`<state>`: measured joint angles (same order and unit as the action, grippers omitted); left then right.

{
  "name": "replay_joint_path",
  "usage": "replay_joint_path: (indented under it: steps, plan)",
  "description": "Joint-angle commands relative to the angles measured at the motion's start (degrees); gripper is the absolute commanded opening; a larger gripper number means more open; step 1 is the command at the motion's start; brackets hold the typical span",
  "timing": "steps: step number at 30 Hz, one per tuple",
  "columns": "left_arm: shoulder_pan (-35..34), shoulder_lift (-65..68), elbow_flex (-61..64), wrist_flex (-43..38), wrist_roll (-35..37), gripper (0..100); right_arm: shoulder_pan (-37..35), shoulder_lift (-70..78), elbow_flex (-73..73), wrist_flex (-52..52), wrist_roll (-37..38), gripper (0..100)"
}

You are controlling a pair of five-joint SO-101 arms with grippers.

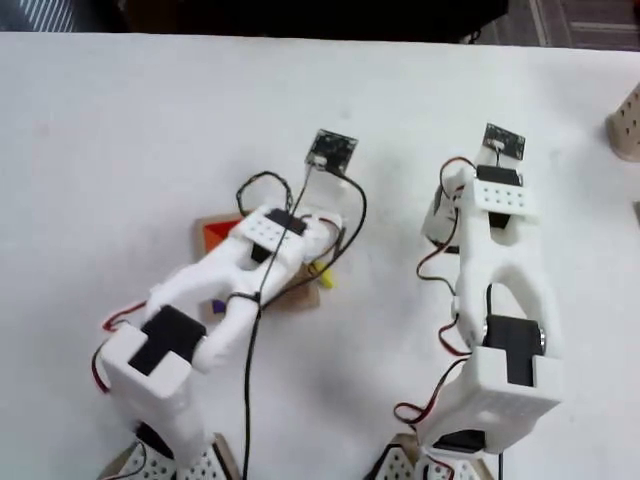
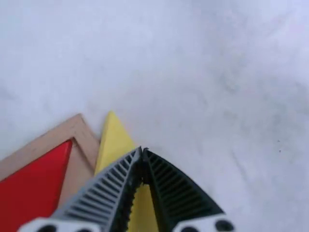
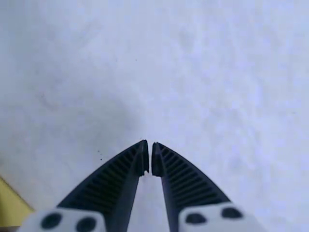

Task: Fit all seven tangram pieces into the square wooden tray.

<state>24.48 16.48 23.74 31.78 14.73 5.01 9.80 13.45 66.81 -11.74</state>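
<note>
"Left gripper (image 2: 143, 153), is it clenched?"

"Tips together, over the yellow triangular piece (image 2: 113, 140). That piece lies on the white table (image 2: 217, 72), just outside the square wooden tray (image 2: 82, 130)."

"Anything in the tray?"

"A flat red piece (image 2: 34, 179), close to the rim."

"Right gripper (image 3: 148, 157)?"

"Pinched together on nothing, above bare table, well apart from the tray."

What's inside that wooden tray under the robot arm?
A red piece lies inside the tray, against one corner. The left arm hangs over most of the tray, so only a bit of a blue-purple piece shows besides. A yellow piece lies just outside the rim.
</note>
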Motion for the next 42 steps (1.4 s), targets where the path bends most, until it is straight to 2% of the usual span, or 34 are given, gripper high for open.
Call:
replay_joint_path:
  steps: [1, 7, 13, 23, 33, 36, 42]
  plan:
    - [-2.2, -1.5, 0.0, 2.8, 0.5, 2, 0.1, -2.6, -0.3, -0.6, 2.4, 2.1]
    - [-4.7, -4.6, 0.4, 2.7, 0.9, 2, -0.3, -2.6, -0.3, -0.7, 2.9, 2.1]
    - [-5.6, -11.0, 5.9, 2.0, 0.6, 2, -1.1, -2.6, -0.1, -0.7, 3.1, 2.1]
    - [-5.7, -16.0, 17.8, -8.8, 0.6, 2, -1.1, -2.6, -0.1, -0.7, 3.2, 2.1]
    - [-6.3, -17.5, 19.8, -9.2, 0.6, 2, -1.1, -2.6, -0.1, -0.7, 3.2, 2.1]
    - [-6.4, -17.7, 20.7, -9.2, 0.5, 2, -3.3, -2.6, 0.2, -2.0, 3.2, 1.9]
    - [-10.2, -17.7, 20.9, -9.2, 0.5, 2, -4.4, -2.6, 0.2, -1.8, 3.2, 1.9]
